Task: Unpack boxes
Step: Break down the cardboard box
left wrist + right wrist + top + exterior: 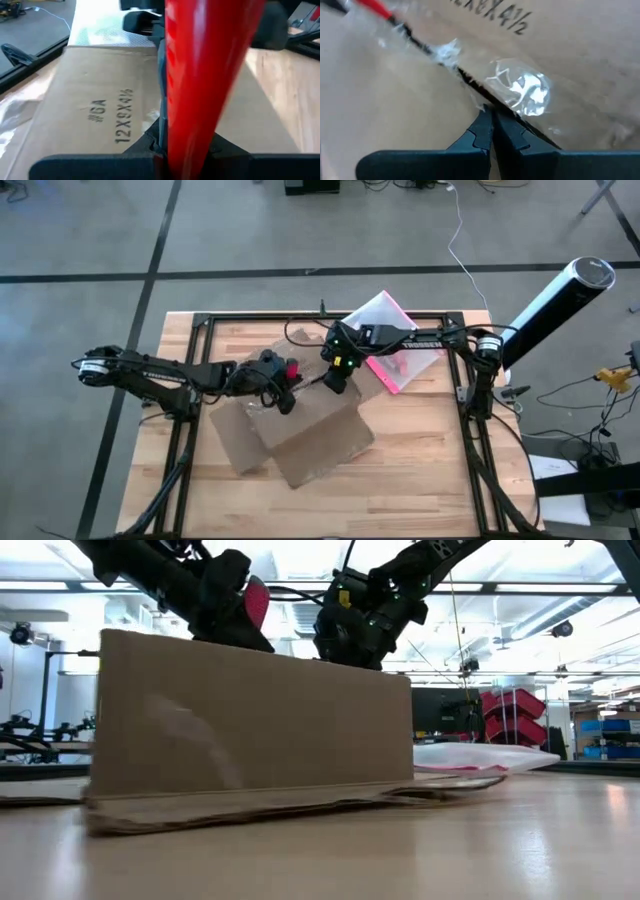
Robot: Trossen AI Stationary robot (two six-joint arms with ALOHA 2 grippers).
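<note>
- Cardboard box (305, 432) is standing near table (420, 480) centre, flaps spread; "12X9X4½" print is seen on top.
- Left gripper (288, 387) is positioned over the box's far-left edge, clenched on a red tool (200, 75) with its tip down at the taped seam.
- Right gripper (492, 131) is at the box's taped seam beside crumpled clear tape (520, 90), fingers closed together, nothing seen between them.
- Pink-edged pouch (392, 340) is left at the far right, partly under the right arm.
</note>
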